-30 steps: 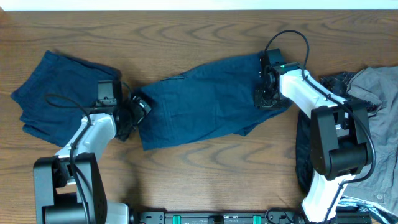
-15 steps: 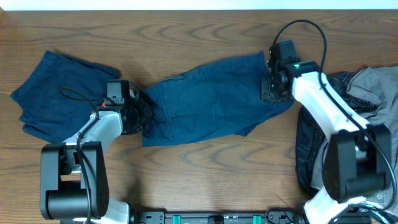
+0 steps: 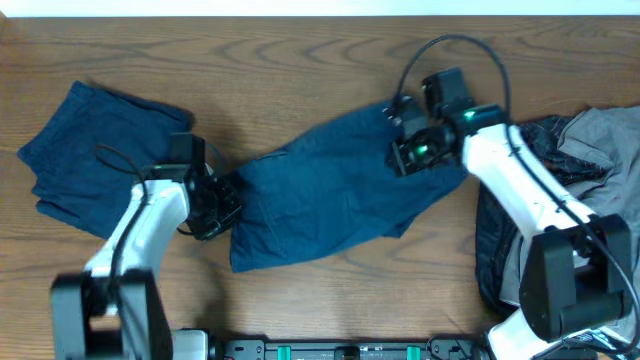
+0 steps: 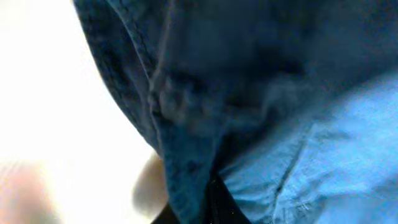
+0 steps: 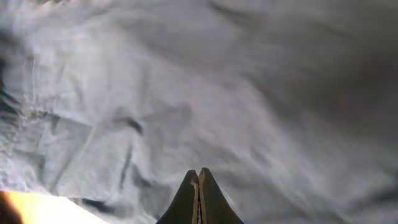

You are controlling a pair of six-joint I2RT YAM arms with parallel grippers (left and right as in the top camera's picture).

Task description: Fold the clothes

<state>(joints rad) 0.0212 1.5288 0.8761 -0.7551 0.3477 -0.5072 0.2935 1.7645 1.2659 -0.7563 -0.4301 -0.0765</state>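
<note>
Dark navy shorts point(image 3: 330, 185) lie spread across the middle of the table. My left gripper point(image 3: 222, 205) is shut on their left edge. In the left wrist view the navy cloth point(image 4: 186, 112) drapes over the dark fingers point(image 4: 214, 202) and fills most of the frame. My right gripper point(image 3: 405, 150) sits at the shorts' upper right corner, which is drawn inward with it. In the right wrist view its fingertips point(image 5: 199, 173) are pressed together against washed-out cloth point(image 5: 155, 106). A second navy garment point(image 3: 95, 160) lies at the far left.
A pile of clothes sits at the right edge: a grey piece point(image 3: 600, 135) on top and a shiny black piece point(image 3: 497, 250) below it. The right arm's cable point(image 3: 450, 45) loops above the shorts. Bare wood table point(image 3: 300, 60) runs along the back.
Both grippers closed on the middle shorts. The right gripper moved left and pulled the upper right corner inward; the left gripper shifted slightly down at the left edge.
</note>
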